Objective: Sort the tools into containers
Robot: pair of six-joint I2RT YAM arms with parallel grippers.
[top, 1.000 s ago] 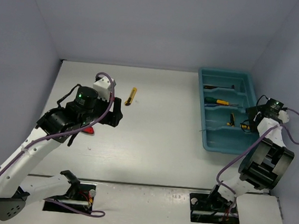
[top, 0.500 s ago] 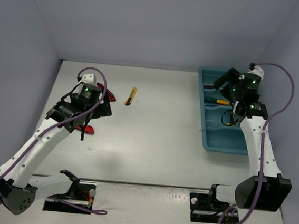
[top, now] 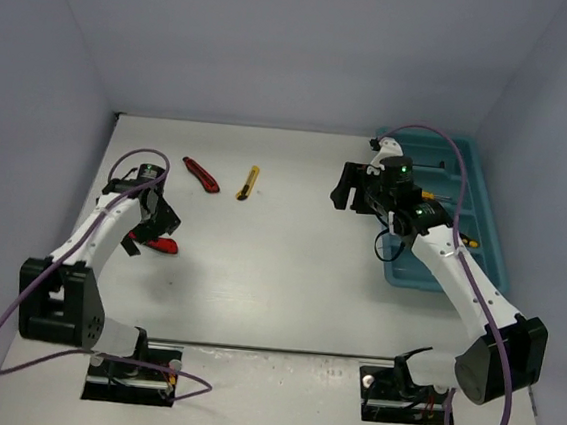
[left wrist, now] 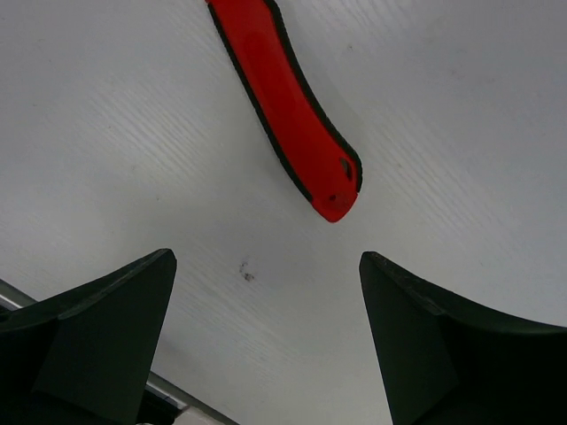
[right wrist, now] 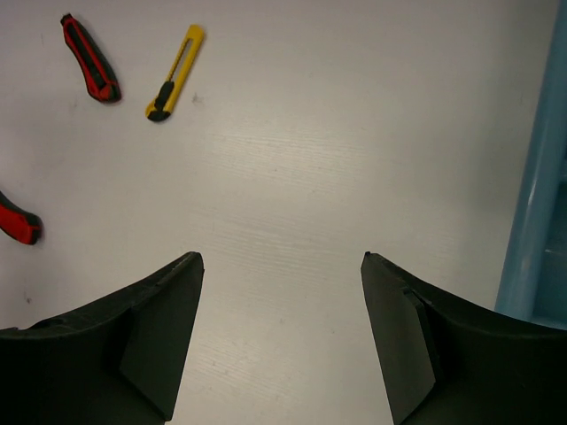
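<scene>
Two robot arms work over a white table (top: 278, 272) strewn with hand tools. The left gripper (top: 149, 232) hangs low near the table's left edge with its jaws spread wide and nothing between them. In the left wrist view, its two dark fingers (left wrist: 102, 341) frame bare tabletop. The rounded end of a red-handled tool with black edging (left wrist: 292, 115) lies flat just ahead of them, clear of both fingers. From above, that tool (top: 164, 245) shows just beside the gripper.

The right gripper (top: 344, 186) reaches in from the right side toward the table's middle. Its jaws are also parted and empty, held above bare surface, as the right wrist view (right wrist: 279, 341) shows.

Toward the far edge, left of centre, a red and black utility knife (top: 200, 173) and a slim yellow utility knife (top: 250, 182) lie near each other without touching. Both also appear in the right wrist view, the red one (right wrist: 89, 69) and the yellow one (right wrist: 175, 73).

A long teal plastic tray (top: 482, 181) runs along the right edge from the far-right corner. The right arm covers much of it. Its rim (right wrist: 536, 177) edges the right wrist view. The tools inside are too hidden to identify.
</scene>
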